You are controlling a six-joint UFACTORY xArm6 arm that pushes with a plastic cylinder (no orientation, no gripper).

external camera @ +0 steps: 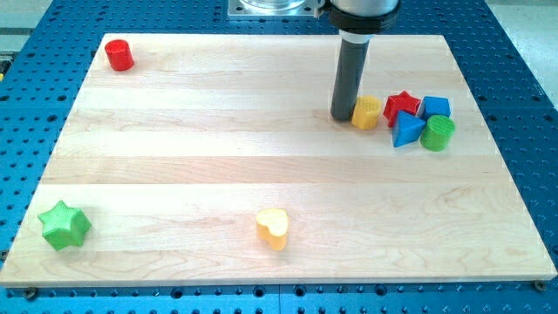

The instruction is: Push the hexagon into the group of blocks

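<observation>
A: Entry, nearest edge first. What sits at the view's bottom of the tabletop [218, 174]?

B: Green star [64, 225] at the bottom left corner. Yellow heart [273, 228] near the bottom edge, about mid-width. The two lie well apart.

A: Mid-board?

B: Bare wood until the cluster at the view's right. Green cylinder [438, 133] lies nearest of that cluster, touching the blue triangular block [405, 129] on its left. Just behind them, the red star [402, 105] and the blue cube [435, 106], side by side.

A: Location of the task block?

B: Yellow hexagon [366, 112], at the left side of the cluster, just beside the red star. I cannot tell whether the two touch.

A: And my tip?

B: My tip [341, 116] is down on the board, against the hexagon's left side, opposite the group. The dark rod stands upright above it.

A: Gripper state?

B: No gripper on this rig, so nothing is clamped or released; only the rod makes contact.

A: Farthest item?

B: Red cylinder [119, 55], alone at the top left corner, well apart from everything else.
</observation>
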